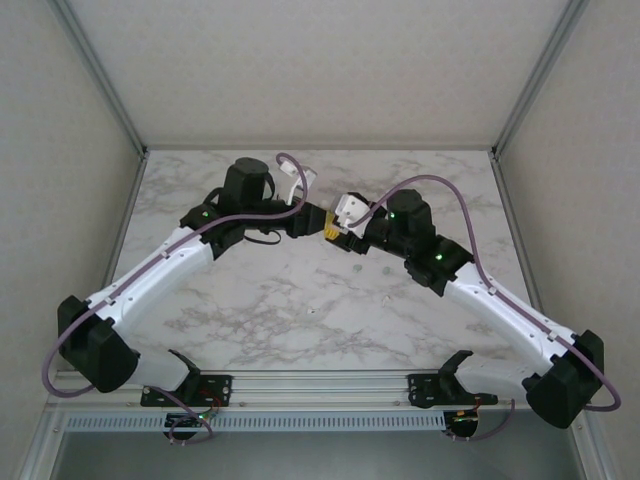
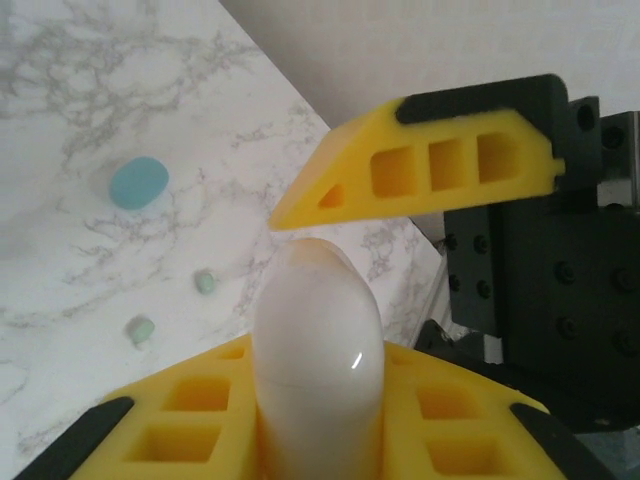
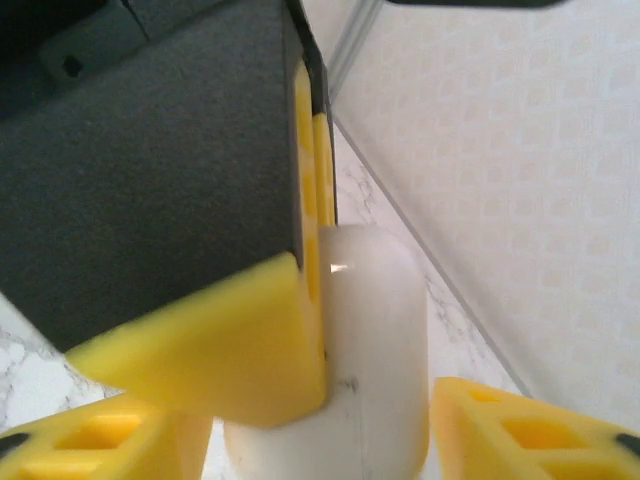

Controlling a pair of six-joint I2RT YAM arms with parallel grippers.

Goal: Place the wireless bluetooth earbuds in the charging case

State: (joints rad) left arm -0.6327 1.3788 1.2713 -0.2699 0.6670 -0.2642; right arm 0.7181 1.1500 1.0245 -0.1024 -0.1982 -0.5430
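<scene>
A smooth white charging case point(image 2: 318, 340) is held up above the marble table, lid closed. My left gripper point(image 2: 318, 352) is shut on it, its yellow fingers point(image 2: 190, 415) pressing both sides. My right gripper point(image 3: 325, 420) meets it from the opposite side and is open around the same case point(image 3: 375, 350); one of its fingers point(image 2: 440, 165) lies against the case's top. Both grippers, left point(image 1: 308, 222) and right point(image 1: 333, 232), touch over the table's middle. Two mint green earbuds point(image 2: 205, 282) point(image 2: 141, 329) lie on the table below. The blue and white buds are out of view.
A larger light blue rounded piece point(image 2: 137, 183) lies on the table beyond the mint buds. The marble table point(image 1: 300, 320) is boxed in by pale walls point(image 1: 60, 150) with metal posts at the back corners. A rail point(image 1: 320, 385) runs along the near edge.
</scene>
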